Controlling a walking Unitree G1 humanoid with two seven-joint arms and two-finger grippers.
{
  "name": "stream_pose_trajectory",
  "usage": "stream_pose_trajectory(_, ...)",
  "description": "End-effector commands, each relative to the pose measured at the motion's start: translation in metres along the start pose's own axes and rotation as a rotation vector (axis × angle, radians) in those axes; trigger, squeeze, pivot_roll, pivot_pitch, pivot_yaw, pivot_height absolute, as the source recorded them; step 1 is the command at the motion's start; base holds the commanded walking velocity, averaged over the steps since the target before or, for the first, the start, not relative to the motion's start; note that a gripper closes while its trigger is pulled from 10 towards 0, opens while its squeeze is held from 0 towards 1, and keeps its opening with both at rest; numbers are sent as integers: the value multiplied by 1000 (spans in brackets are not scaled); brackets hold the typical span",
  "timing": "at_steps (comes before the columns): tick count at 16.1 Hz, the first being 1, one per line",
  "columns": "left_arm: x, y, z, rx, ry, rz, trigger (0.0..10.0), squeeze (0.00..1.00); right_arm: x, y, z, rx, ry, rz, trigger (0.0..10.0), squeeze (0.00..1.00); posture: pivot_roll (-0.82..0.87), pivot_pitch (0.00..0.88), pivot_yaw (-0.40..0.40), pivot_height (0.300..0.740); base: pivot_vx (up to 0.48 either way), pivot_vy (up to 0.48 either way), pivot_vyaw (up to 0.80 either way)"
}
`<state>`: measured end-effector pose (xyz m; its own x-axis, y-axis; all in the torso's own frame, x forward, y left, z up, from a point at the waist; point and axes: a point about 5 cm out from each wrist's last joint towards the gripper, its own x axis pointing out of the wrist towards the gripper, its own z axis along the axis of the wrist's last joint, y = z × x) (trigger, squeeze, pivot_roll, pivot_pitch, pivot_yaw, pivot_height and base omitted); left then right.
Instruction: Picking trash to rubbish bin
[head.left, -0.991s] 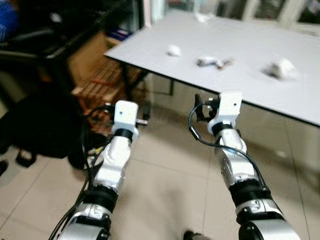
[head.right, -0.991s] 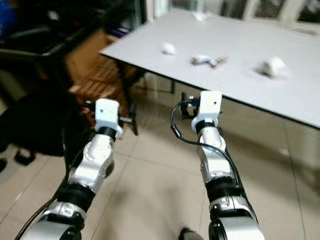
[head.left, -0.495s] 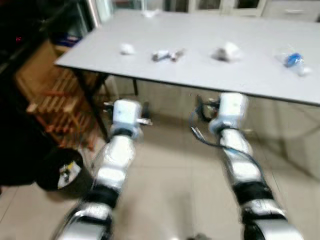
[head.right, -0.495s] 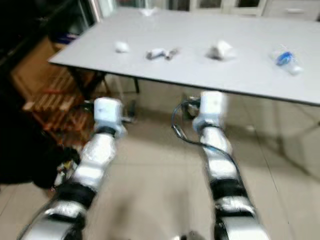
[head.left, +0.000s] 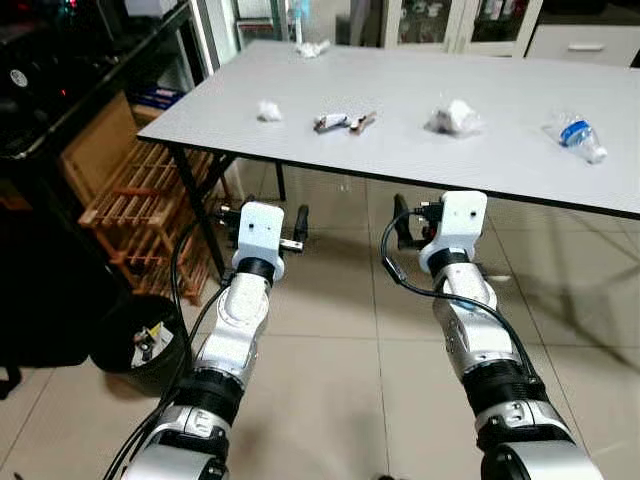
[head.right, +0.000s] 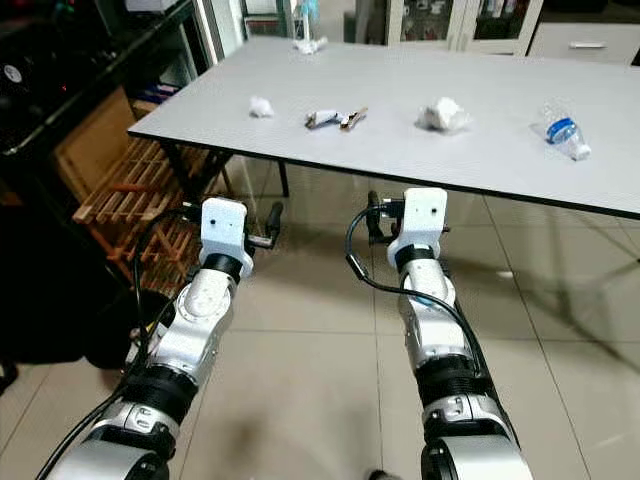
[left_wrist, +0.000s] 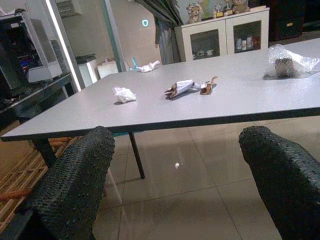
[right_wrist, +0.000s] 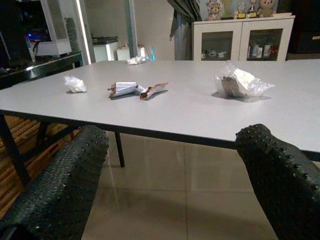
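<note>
Surface: a grey table (head.left: 480, 110) on dark legs is seen ahead of both pincers, its near edge just beyond and below them.

Left gripper (left_wrist: 170, 200): held out a little above table-top height, short of the table edge. Its two black fingers (left_wrist: 70, 185) are spread wide apart; nothing is held between them.

Right gripper (right_wrist: 175, 190): held out level beside the left one, likewise short of the table edge. Its fingers (right_wrist: 280, 175) are spread wide, with nothing held.

Trash, all lying on the table top, beyond the pincers:
- small crumpled paper ball (head.left: 269, 110), ahead of the left gripper.
- flattened wrapper with a brown scrap (head.left: 340, 122) touching or just beside it, ahead and between the two grippers.
- crumpled clear plastic bag (head.left: 455, 117), ahead of the right gripper.
- crushed plastic bottle with blue label (head.left: 577, 135), farther to the right of the right gripper.
- white crumpled piece (head.left: 312, 47) at the far edge of the table, well beyond the left gripper.

Rubbish bin (head.left: 140, 345): black, round, standing on the floor to the left of the left arm, near it; some scraps are seen inside.

Room: pale tiled floor (head.left: 340, 400) below both arms. Wooden slatted rack (head.left: 140, 215) to the left, beside the table leg. Dark shelving (head.left: 60, 90) farther left. White cabinet with glass doors (right_wrist: 240, 37) behind the table.
</note>
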<state>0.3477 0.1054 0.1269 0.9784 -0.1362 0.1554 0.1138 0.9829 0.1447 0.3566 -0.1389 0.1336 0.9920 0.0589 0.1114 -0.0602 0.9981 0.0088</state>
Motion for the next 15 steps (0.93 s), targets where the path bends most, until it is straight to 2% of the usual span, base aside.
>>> stream_pose_trajectory(1, 0, 1, 0, 5, 10, 11, 10000, 0, 0, 1, 4, -17, -18, 16, 10000, 0, -54, 64, 69, 740, 0, 0, 0)
stream_pose_trajectory(2, 0, 1, -1, 5, 10, 11, 10000, 0, 0, 2, 4, -30, -19, 26, 10000, 0, -54, 64, 69, 740, 0, 0, 0)
stream_pose_trajectory(9, 1, 2, -1, 6, 12, 13, 10000, 0, 0, 5, 3, -36, -16, 39, 10000, 0, -54, 65, 71, 740, 0, 0, 800)
stream_pose_trajectory(15, 2, 1, 0, 11, 14, 7, 10000, 0, 0, 5, 1, -14, -7, 34, 10000, 0, -54, 61, 73, 740, 0, 0, 0)
